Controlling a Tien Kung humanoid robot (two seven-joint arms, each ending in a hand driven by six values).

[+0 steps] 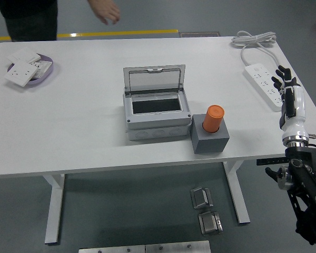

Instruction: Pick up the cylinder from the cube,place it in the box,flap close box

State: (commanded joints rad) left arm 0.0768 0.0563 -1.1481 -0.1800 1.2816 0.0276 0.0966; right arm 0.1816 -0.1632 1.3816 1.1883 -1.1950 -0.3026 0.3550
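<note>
**Orange cylinder seated in the cube, box lid up, right hand over the table's right edge**

At the table's centre sits the grey box, its flap standing upright at the box's 12 o'clock edge, so the dark cavity shows. Touching the box at its 4 o'clock corner is the dark grey cube. The orange cylinder stands upright in the cube's top hole, its upper half sticking out.

Out at 3 o'clock from the cube, well apart from it, the right hand hangs at the table's right edge. Its black fingers are spread and point toward 12 o'clock; it holds nothing. The fingertips overlap the right side of the white power strip, whose cable coils toward the far right corner. Whether the hand touches the strip cannot be told.

Over at 10 o'clock from the box, near the far left corner, a purple dish holds white wall-socket plates.

Beyond the table's far edge at 11 o'clock stands a person in dark clothing, one hand hanging free above the floor, clear of the table.

Under the table, at 6 o'clock, two metal parts lie on the floor.
</note>
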